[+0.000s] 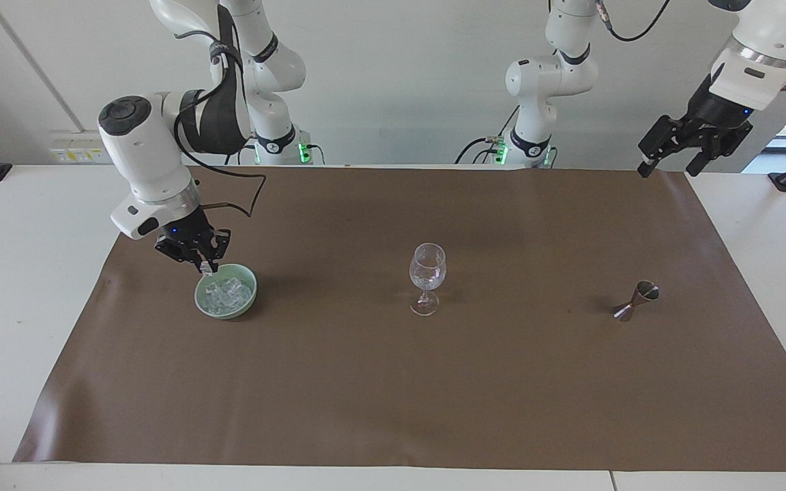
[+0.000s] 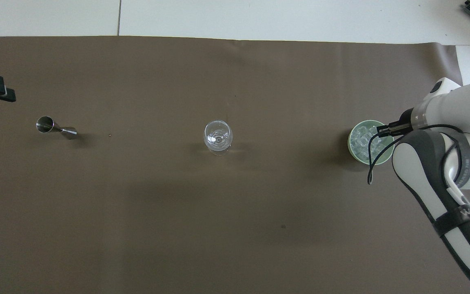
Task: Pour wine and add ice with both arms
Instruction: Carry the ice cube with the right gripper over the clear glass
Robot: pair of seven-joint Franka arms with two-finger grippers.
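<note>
The right gripper (image 1: 203,267) is found raised well above the pale green bowl (image 1: 248,305). Its fingertips are closed on something, most likely an ice cube. The ice (image 1: 226,294) is seen piled in the bowl as small clear cubes. The bowl stands on the brown mat (image 1: 393,395) toward the right arm's end of the table.

The left gripper (image 1: 669,167) is held high in the air over the corner of the mat at the left arm's end, with its jaws spread wide and nothing between them. In the overhead view only a dark finger of it is seen at the frame's edge.

A clear stemmed glass (image 1: 427,276) stands upright near the middle of the mat, well apart from the bowl. A small metal jigger (image 1: 636,301) lies tilted on its side on the mat toward the left arm's end, well apart from the glass.
</note>
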